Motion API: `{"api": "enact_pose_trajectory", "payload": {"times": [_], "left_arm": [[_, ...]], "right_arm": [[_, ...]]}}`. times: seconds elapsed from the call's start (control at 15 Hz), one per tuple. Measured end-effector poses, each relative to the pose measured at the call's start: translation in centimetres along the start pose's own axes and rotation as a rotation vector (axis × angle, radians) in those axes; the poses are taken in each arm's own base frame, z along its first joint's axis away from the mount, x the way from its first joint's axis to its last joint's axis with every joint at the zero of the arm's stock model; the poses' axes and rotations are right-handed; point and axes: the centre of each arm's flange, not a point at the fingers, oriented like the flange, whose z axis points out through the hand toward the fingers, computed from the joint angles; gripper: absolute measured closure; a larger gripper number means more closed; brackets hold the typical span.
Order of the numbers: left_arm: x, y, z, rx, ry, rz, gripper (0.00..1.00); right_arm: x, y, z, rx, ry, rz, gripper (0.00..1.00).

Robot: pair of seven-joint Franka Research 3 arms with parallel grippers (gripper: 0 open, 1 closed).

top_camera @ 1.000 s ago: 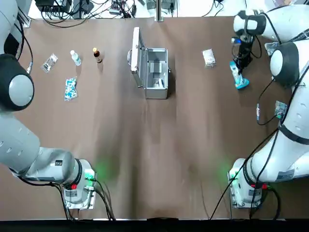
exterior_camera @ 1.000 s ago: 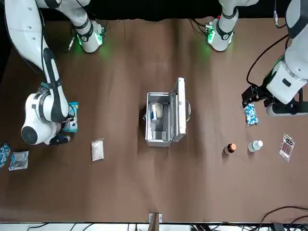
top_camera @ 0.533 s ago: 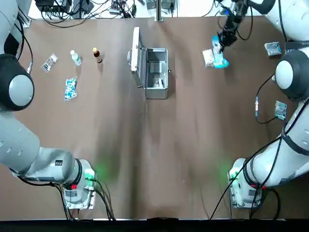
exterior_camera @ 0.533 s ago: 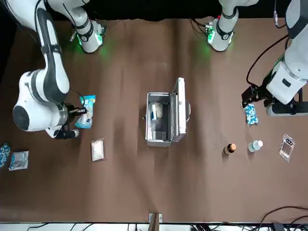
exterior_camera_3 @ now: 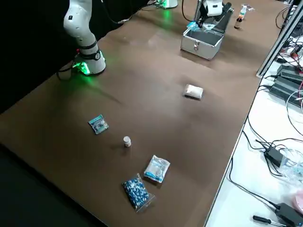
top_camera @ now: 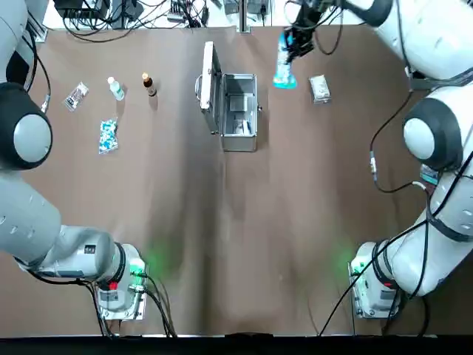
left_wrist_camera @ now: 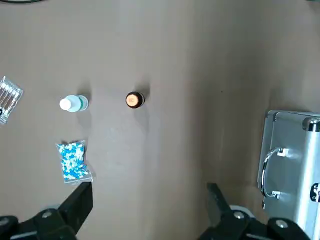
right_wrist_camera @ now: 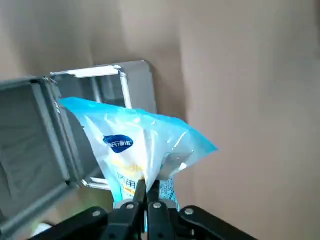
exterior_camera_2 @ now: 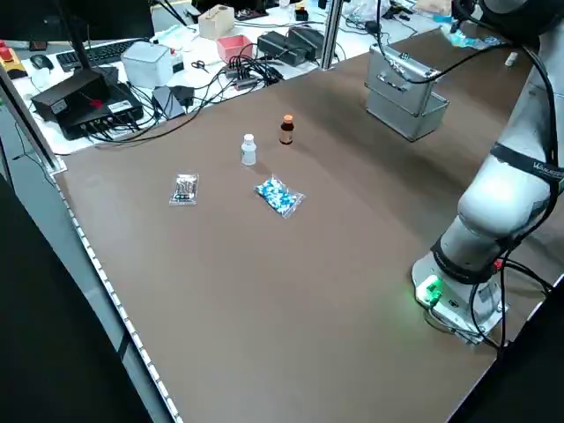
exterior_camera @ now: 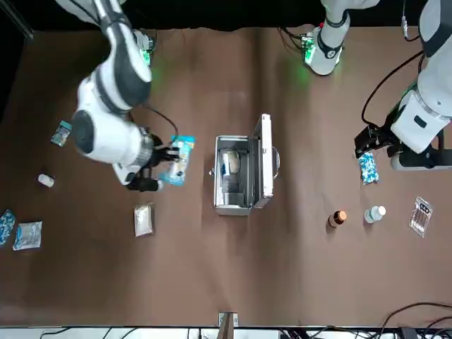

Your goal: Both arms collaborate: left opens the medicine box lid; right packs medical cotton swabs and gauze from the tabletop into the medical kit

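Right gripper [right_wrist_camera: 149,187], near the open silver aluminium case [top_camera: 239,111], pinches the bright-blue plastic packet [right_wrist_camera: 132,145]; centre it over the cavity before release. Left gripper [left_wrist_camera: 150,195], idle beyond the lid side, fingers spread.

white shells, grey joints, black cables

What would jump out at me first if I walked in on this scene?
Probably the big white right arm reaching across the table, its tool pinching a shiny blue-and-white packet up near the case. Next, the silver case standing open on the table, its lid swung up on the left arm's side.
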Motion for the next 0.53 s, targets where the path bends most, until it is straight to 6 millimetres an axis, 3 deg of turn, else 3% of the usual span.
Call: {"api": "enact_pose_trajectory", "payload": {"times": [0.13,0.33,0.53], "left_arm": [[0.0,0.0,0.0,0.000,0.000,0.000,0.00],[0.0,0.0,0.0,0.000,-0.001,0.000,0.00],[0.0,0.0,0.0,0.000,-0.001,0.000,0.00]], "right_arm": [[-0.1,-2.8,4.0,0.043,0.023,0.031,0.97],[-0.3,-5.1,9.8,0.067,0.025,0.051,0.97],[-0.8,-6.8,13.6,0.066,0.060,0.079,0.96]]}}
